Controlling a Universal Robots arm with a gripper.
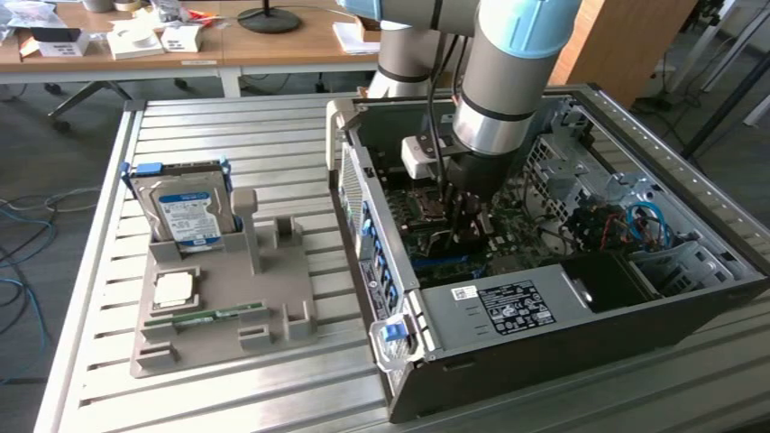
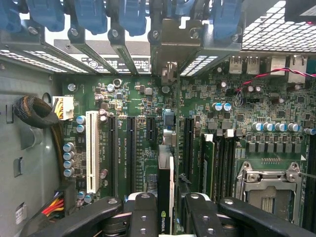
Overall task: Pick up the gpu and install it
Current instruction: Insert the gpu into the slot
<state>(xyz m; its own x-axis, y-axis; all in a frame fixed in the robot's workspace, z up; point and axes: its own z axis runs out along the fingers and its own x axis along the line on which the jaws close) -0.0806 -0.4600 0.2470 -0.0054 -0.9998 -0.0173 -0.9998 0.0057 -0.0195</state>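
Jaws clenched on the gpu [image 2: 165, 197], held edge-on over the motherboard [image 2: 148, 133], inside the open computer case [image 1: 578, 298], on the table [image 1: 241, 117].

Robotics lab, slatted workbench [image 1: 241, 117], desks [image 1: 180, 50]

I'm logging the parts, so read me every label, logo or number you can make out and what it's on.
No text reads in full.
Card held edge-on in the pincer: a logo, wording not legible.
Power supply label: too small.
Hard drive label: too small.
Motherboard white printing: too small.
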